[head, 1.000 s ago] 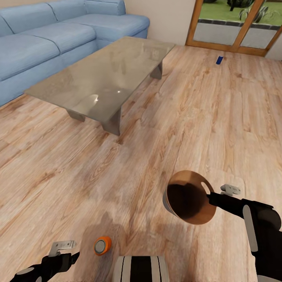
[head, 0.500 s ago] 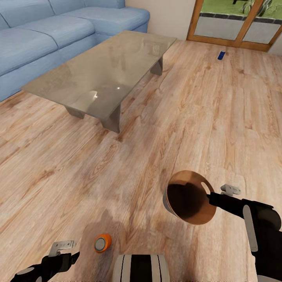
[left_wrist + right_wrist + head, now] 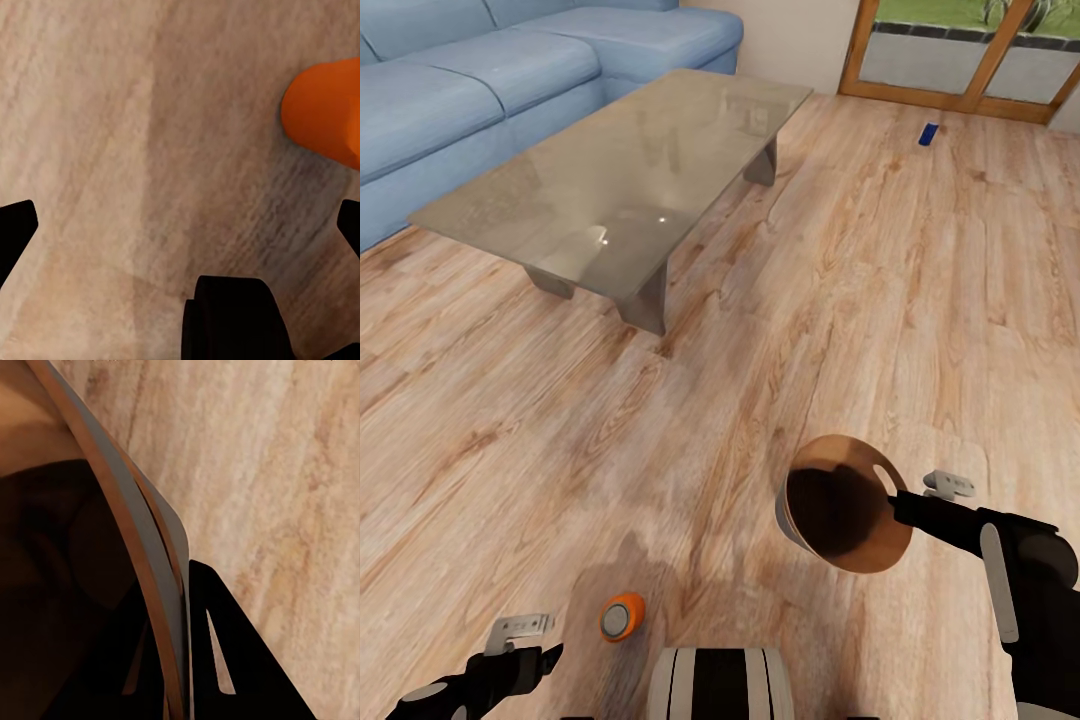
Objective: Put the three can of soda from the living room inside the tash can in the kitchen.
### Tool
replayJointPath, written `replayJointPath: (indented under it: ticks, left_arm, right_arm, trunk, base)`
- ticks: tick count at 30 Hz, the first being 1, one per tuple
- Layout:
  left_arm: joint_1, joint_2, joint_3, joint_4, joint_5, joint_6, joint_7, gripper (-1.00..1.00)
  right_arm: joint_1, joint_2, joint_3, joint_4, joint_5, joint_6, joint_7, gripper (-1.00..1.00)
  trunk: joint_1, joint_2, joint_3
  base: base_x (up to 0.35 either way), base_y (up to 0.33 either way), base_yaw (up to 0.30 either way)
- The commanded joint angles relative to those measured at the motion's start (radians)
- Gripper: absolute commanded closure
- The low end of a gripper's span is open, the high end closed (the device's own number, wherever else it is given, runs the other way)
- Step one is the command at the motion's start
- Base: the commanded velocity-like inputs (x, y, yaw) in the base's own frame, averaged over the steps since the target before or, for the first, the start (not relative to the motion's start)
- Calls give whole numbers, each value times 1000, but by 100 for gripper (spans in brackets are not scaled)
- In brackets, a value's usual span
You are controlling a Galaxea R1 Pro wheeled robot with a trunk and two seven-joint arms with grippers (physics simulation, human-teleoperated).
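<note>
Right hand (image 3: 895,500) clamped on thin rim of round brown wooden tash can (image 3: 847,503), held tilted above pale plank floor (image 3: 710,420), dark interior seen. Left hand (image 3: 550,655) spread wide, nothing held. Orange soda can (image 3: 622,620), grey metal top, lies on floor beside it. Dark blue can (image 3: 928,133) lies far off near glass door. Glossy table (image 3: 620,170) stands beside blue sofa (image 3: 460,90).

1. We see a pale plank floor (image 3: 760,330) with strong wood grain running across the whole room.
2. We see a blue sofa (image 3: 480,80) along the far left, its corner section turning toward the far wall.
3. A low table (image 3: 620,170) with a shiny, reflective top stands just in front of the sofa.
4. A wood-framed glass door (image 3: 970,60) at the far right shows green outside.
</note>
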Motion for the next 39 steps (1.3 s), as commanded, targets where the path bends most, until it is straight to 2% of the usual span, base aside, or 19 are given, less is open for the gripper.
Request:
replayJointPath:
  ticks: [1, 3, 4, 6, 8, 13, 18, 24, 29, 30, 31, 34, 35, 38, 39]
  left_arm:
    - [0, 0, 0, 0, 0, 0, 0, -100]
    - [0, 0, 0, 0, 0, 0, 0, -100]
    - [6, 6, 0, -6, 6, 5, -4, -100]
    - [16, 14, 1, -17, 16, 6, -6, -100]
    - [16, 15, 2, -28, 19, 7, -8, -100]
    - [14, -3, 5, -52, 29, 6, -19, -100]
    - [14, -8, 6, -54, 30, 7, -20, -100]
    - [14, -11, 4, -52, 27, 11, -10, -100]
    - [7, -40, -5, -37, 4, 20, 16, -100]
    - [3, -151, -6, -22, -59, 20, 41, -100]
    - [1, -160, -6, -19, -66, 20, 43, -100]
    - [-19, -209, -7, -2, -105, 21, 46, -100]
    - [-37, -232, -8, 11, -127, 21, 46, -100]
    - [-57, -261, -8, 21, -145, 21, 46, -100]
    - [-58, -263, -8, 21, -146, 22, 46, -100]
  right_arm:
    - [0, 0, 0, -1, -31, 5, 4, 100]
    - [0, 0, 0, -1, -31, 5, 4, 100]
    - [1, 5, -3, 3, 5, 5, 5, 100]
    - [1, 5, -3, 3, 24, 5, 6, 100]
    - [1, 5, -3, 3, 71, 5, 6, 100]
    - [1, -1, -3, 2, 185, 5, 8, 100]
    - [1, -4, -3, 1, 273, 5, 9, 100]
    - [1, -4, -3, 1, 344, 5, 11, 100]
    - [1, -6, -3, 1, 380, 5, 12, 100]
    - [1, -6, -3, 1, 6, 5, 12, 100]
    - [1, -6, -3, 1, 6, 5, 12, 100]
    - [1, -6, -3, 1, 6, 5, 12, 100]
    - [1, -6, -2, 1, 7, 5, 12, 100]
    - [1, -6, -2, 1, 8, 5, 12, 100]
    - [1, -6, -2, 1, 8, 5, 12, 100]
  trunk:
    - [0, 0, 0]
    - [0, 0, 0]
    - [0, 0, 0]
    - [0, 0, 0]
    - [0, 0, 0]
    - [0, 0, 0]
    - [0, 0, 0]
    - [0, 0, 0]
    - [0, 0, 0]
    - [0, 0, 0]
    - [0, 0, 0]
    - [0, 0, 0]
    - [0, 0, 0]
    - [0, 0, 0]
    - [0, 0, 0]
  base:
    - [0, 0, 0]
    - [0, 0, 0]
    - [0, 0, 0]
    - [0, 0, 0]
    - [0, 0, 0]
    - [0, 0, 0]
    - [0, 0, 0]
    - [0, 0, 0]
    - [0, 0, 0]
    - [0, 0, 0]
    - [0, 0, 0]
    - [0, 0, 0]
    - [0, 0, 0]
    - [0, 0, 0]
    - [0, 0, 0]
